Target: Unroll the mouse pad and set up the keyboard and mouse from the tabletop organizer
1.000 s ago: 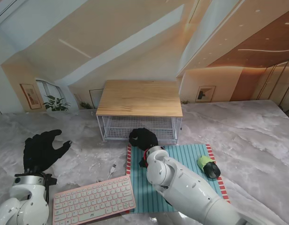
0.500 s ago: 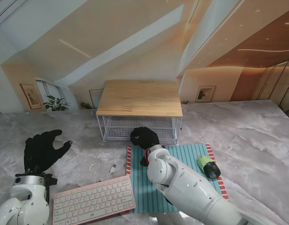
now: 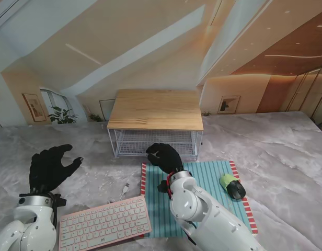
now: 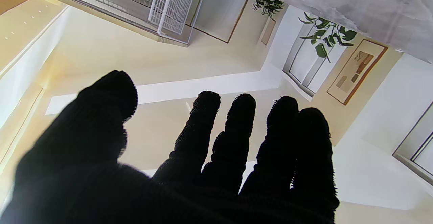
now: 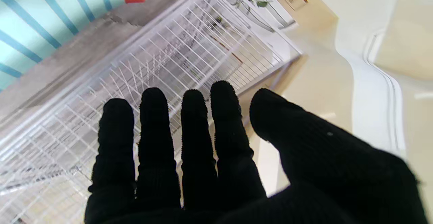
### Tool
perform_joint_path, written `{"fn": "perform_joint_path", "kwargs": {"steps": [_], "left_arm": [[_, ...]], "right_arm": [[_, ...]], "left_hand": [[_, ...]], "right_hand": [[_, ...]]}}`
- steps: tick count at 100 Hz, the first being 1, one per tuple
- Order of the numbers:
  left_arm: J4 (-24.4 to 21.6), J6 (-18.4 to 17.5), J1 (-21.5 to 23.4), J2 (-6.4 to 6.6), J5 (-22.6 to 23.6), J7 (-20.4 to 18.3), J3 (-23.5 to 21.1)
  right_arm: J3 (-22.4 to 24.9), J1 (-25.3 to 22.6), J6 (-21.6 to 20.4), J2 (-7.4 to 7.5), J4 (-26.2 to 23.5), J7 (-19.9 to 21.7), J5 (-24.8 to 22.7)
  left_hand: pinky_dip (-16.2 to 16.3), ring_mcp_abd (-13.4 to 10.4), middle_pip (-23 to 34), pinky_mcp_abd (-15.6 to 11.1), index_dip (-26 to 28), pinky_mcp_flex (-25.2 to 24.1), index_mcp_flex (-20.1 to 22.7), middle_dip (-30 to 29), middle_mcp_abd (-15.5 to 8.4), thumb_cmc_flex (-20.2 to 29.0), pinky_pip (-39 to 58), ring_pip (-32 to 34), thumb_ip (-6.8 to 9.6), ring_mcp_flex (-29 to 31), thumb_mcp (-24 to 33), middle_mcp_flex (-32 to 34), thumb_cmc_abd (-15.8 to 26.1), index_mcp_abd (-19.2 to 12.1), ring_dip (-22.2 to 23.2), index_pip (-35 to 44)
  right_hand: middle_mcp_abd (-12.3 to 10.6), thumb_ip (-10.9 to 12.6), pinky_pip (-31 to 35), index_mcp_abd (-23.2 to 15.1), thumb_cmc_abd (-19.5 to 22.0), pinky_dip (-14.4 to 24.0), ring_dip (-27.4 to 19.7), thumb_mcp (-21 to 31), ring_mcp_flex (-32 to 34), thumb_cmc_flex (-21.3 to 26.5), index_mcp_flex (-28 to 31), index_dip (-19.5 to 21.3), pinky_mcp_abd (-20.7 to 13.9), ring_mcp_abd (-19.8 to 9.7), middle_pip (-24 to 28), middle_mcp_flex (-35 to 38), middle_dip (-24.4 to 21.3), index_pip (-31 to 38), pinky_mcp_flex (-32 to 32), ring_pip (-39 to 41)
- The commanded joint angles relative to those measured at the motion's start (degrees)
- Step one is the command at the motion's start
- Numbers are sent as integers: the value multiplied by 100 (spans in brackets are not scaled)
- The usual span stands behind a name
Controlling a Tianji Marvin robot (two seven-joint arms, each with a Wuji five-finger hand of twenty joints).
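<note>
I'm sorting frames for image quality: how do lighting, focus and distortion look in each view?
Stand view: evenly lit, sharp on the keyboard and mouse, though the backdrop walls look bent and skewed. Left wrist view: the left hand is a backlit black silhouette with no surface detail. Right wrist view: the right hand is equally dark, and the wire organizer beyond it is soft and washed out.

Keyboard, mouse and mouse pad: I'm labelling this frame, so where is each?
keyboard [image 3: 104, 224], stand view, middle of the pink key field.
mouse [image 3: 233, 186], stand view, its green and black back.
mouse pad [image 3: 209, 172], stand view, bare striped surface.
</note>
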Motion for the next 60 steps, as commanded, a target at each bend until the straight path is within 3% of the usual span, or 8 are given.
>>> {"fn": "perform_joint_path", "kwargs": {"steps": [1, 19, 29, 47, 60], "left_arm": [[-51, -68, 29, -26, -59, -94, 50], [-35, -272, 59, -46, -322, -119, 156], [-6, -418, 66, -55, -488, -151, 233], [76, -655, 78, -59, -747, -245, 372], [114, -812, 110, -40, -927, -442, 431]], "right_arm": [[63, -256, -87, 114, -261, -25, -77], [676, -1019, -269, 362, -1131, 50, -256], [1101, -1486, -404, 534, -1607, 344, -314], [1851, -2185, -577, 842, -2217, 1007, -737], [2209, -2507, -629, 975, -2441, 1347, -1016]], "left_hand": [[-39, -19, -45, -200, -63, -99, 7, -71, -69, -88, -34, 0, 158, -127, -103, -123, 105, 30, -63, -88], [-39, -19, -68, -200, -76, -99, 56, -86, -60, -63, -34, -2, 163, -126, -74, -86, 93, 21, -62, -105], [-71, -100, -121, -222, -103, -114, 71, -113, -95, -71, -100, -93, 152, -132, -48, -95, 107, 7, -103, -155], [-253, -283, -252, -382, -172, -322, 59, -180, -186, -71, -439, -370, 107, -284, -27, -218, 190, -49, -197, -289], [-449, -492, -397, -546, -296, -571, 40, -259, -308, -35, -751, -653, 60, -492, -63, -397, 291, -150, -283, -525]], "right_hand": [[-173, -38, 187, -182, 65, 137, 4, -88, 247, -82, -74, 33, 37, -149, -88, 87, 23, 84, -13, 22], [-378, 87, -100, -369, 168, 191, -73, -176, -38, -228, -230, 160, 43, -285, -331, -82, -54, -140, -464, -191], [-514, 311, -551, -492, 286, 391, -140, -377, -470, -355, -410, 702, 35, -445, -494, -400, -100, -604, -975, -412], [-735, 324, -1289, -827, 21, 308, -363, -740, -1204, -846, -982, 786, -77, -744, -943, -1015, -290, -889, -1656, -921], [-826, 343, -1676, -979, 16, 281, -479, -1007, -1568, -1031, -1274, 767, -234, -905, -1145, -1277, -379, -1001, -1929, -1157]]}}
